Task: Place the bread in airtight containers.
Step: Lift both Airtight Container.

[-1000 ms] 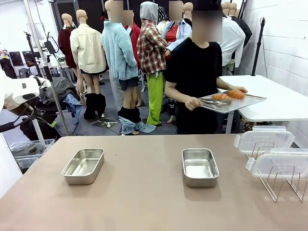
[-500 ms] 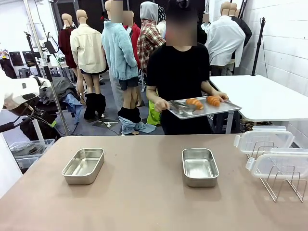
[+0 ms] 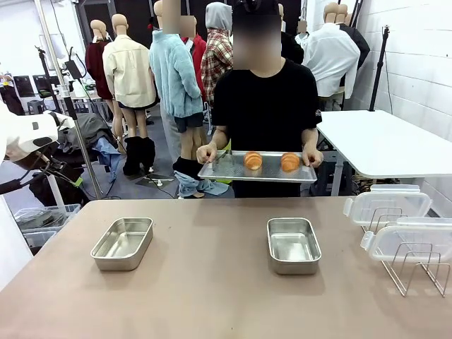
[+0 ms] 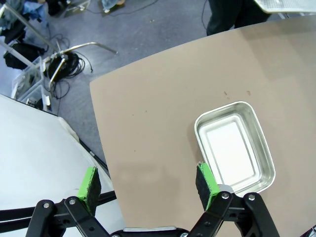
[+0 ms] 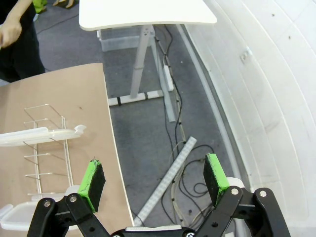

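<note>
Brown worktop stretches ahead of us, and a person at its far edge holds a flat steel tray in both hands. At the right edge we see clear lids resting on a wire rack. The left container and the right container sit open on the worktop, well apart. Two croissants lie side by side on the tray, well away from both arms. Our left end effector hovers above the worktop's edge, fingers spread wide and empty, with the left container well below and ahead of the pads. Our right end effector hangs beyond the worktop over the floor, equally spread and empty.
</note>
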Controlling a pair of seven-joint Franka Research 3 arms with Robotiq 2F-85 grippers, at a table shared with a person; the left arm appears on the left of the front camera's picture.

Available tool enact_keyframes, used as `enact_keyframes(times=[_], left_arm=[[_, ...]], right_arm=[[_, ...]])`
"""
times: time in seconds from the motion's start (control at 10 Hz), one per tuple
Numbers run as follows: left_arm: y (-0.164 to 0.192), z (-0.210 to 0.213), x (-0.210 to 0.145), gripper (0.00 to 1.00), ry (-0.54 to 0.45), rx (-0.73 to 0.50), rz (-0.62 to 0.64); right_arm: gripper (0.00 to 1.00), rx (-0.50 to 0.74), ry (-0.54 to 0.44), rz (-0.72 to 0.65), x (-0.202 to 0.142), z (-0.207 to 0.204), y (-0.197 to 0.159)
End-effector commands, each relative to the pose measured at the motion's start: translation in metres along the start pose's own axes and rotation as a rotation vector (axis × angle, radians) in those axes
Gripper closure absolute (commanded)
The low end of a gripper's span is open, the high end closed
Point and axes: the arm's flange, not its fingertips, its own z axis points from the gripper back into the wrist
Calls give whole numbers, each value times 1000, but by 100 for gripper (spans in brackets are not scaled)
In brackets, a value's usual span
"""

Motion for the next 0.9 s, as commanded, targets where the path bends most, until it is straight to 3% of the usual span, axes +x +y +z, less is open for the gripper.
enact_keyframes(times=[0.0,0.8], left_arm=[[1,2,-2,0,0,5,7],[1,2,-2,0,0,5,7]], right_arm=[[0,-5,3,15,-1,-1,0],[0,-5,3,15,-1,-1,0]])
